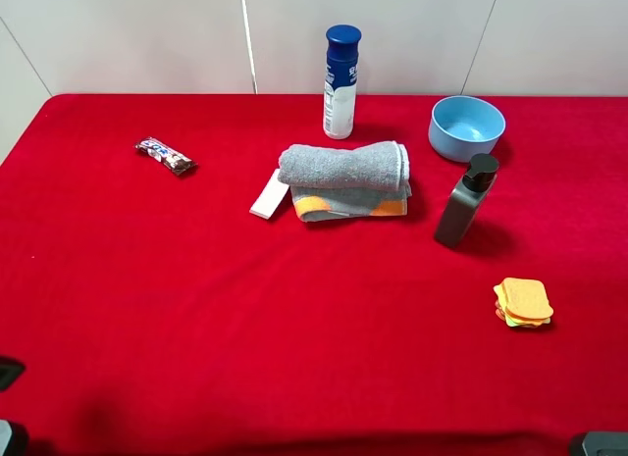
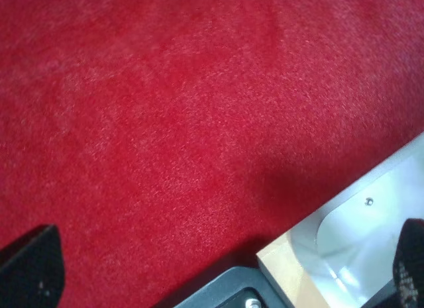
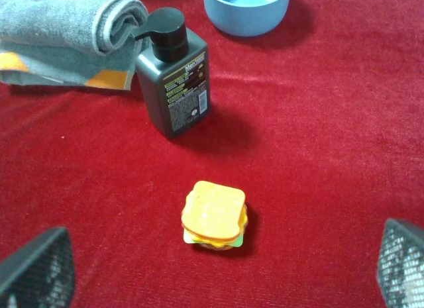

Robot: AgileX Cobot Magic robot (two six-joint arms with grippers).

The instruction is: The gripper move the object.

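Mid-cloth, the towel (image 1: 344, 179) lies folded, untouched; my left pincer (image 2: 218, 275) hovers spread above bare red cloth (image 1: 196, 309), my right pincer (image 3: 218, 281) seemingly spread too.

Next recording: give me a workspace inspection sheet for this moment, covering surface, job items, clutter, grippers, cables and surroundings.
Surface: red cloth covers the table.
Job's things: folded grey towel with orange bands lies mid-table, untouched, white tag at its left end.
Clutter: blue-capped white bottle upright behind the towel; blue bowl; dark pump bottle upright, right of the towel; small orange-yellow toy sandwich; snack bar at far left.
Grippers: left gripper open over bare cloth; right gripper open, facing the toy sandwich, holding nothing.
Cables: nothing seen.
Surroundings: pale wall panels behind the table.
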